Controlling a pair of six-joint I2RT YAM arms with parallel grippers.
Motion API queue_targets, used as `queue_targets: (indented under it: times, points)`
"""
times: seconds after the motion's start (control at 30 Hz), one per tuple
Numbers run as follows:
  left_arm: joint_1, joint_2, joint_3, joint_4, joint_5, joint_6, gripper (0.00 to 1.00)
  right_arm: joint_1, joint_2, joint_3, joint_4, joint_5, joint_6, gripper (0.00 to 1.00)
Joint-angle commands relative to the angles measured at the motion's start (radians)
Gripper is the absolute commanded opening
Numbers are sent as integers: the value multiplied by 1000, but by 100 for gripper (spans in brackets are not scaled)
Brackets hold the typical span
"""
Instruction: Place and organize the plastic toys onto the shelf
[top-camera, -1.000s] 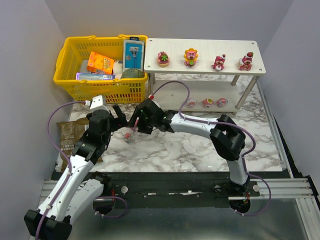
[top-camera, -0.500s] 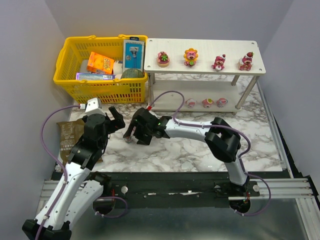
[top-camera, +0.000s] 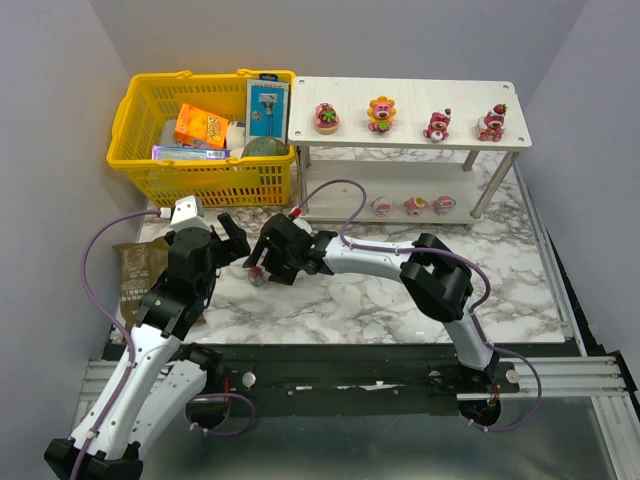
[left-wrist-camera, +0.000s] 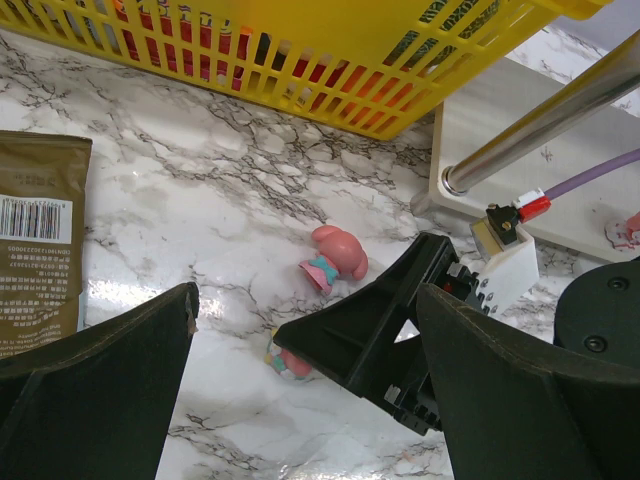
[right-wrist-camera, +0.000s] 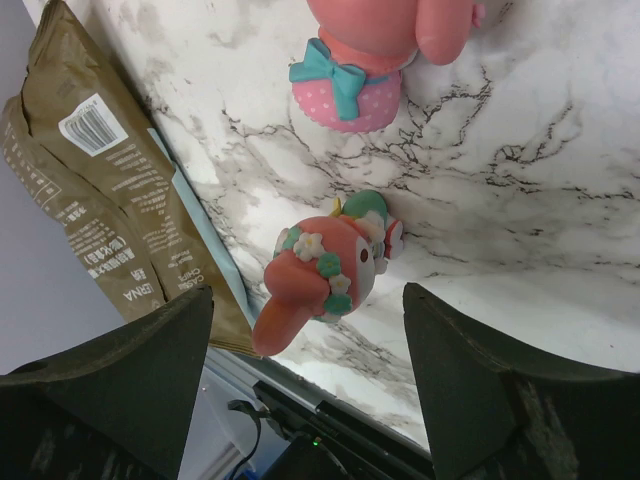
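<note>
right wrist: right gripper (right-wrist-camera: 305, 305), jaws apart, frames pink toy (right-wrist-camera: 322, 268).

Tabletop (top-camera: 380, 300): white marble, grey-black veins. Basket (top-camera: 215, 185), upper left: yellow mesh, with an orange box (top-camera: 200, 127) inside. Shelf (top-camera: 405, 125), upper right: white wood-grain, silver legs. Top-tier toys are pink-red; petal toy (top-camera: 381, 113) has yellow petals. Right wrist view: bow toy (right-wrist-camera: 385, 60) at top is pink, teal bow, white-dotted pink skirt. Coral toy (right-wrist-camera: 320, 275) at centre is coral-red with white and green flowers. Pouch (right-wrist-camera: 110, 180), left: brown, white barcode label. Cables (top-camera: 338, 182): purple.
</note>
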Motion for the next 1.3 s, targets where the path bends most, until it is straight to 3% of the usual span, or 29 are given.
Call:
queue_targets:
  times: [0.0,0.47,0.97,1.27]
  points:
    - [-5,-5,3,-4,-21,0,99,0,38,29,7,17,13,83]
    - [-5,8,5,2,-16,3,99,0,54,43,7,3,30,67]
    - [-5,8,3,0,-15,3,99,0,78,63,6,-18,46,71]
    - [-5,8,5,0,-15,3,99,0,60,46,-2,-3,43,58]
